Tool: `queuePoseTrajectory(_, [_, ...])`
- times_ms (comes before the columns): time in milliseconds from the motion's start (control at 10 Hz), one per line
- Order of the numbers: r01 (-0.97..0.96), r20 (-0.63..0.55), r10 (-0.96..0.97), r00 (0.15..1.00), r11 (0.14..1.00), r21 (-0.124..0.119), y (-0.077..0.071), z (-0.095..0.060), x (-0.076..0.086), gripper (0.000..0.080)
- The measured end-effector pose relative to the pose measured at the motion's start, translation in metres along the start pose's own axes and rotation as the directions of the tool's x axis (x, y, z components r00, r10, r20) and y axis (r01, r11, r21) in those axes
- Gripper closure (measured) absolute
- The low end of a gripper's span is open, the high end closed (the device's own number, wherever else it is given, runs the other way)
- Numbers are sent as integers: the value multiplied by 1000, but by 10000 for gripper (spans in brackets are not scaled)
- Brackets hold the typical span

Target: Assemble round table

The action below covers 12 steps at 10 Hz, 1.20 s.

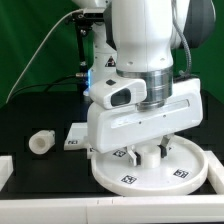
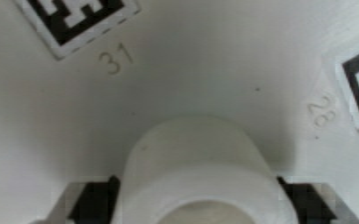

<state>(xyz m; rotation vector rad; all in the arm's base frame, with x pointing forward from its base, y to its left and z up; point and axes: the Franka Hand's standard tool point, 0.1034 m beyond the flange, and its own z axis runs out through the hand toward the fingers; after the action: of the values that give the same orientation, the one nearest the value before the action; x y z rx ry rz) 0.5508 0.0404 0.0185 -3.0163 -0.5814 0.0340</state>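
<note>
The large white round disc lies flat on the black table at the front, with tags on its face. In the wrist view the disc fills the picture, with tags numbered 31 and 28. My gripper is low over the middle of the disc. In the wrist view the gripper is shut on the short white cylindrical leg, a black pad pressed on each side. The leg stands upright on the disc. The arm hides most of it in the exterior view. A small white part, shape unclear, lies on the table at the exterior view's left.
The marker board lies flat behind the disc, towards the exterior view's left. A white raised edge runs along the table's front left. A green backdrop and a black cable are behind the arm.
</note>
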Motion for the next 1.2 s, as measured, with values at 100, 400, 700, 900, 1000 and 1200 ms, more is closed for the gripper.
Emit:
queuePoseTrajectory(100, [-5,-7,5,1000,1000,-5,1,6,0,393])
queuePoseTrajectory(400, [-22,-29,21,999,1000,-14,2,7,4,393])
queuePoseTrajectory(700, [-22,-34,21,999,1000,-16,3,7,5,384])
queuePoseTrajectory(900, [-22,-34,21,999,1000,-16,3,7,5,221])
queuePoseTrajectory(1000, [-28,-18,27,999,1000,-10,5,4,2,162])
queuePoseTrajectory(1200, [-61,18,61,998,998,-9,26,-27,-8,153])
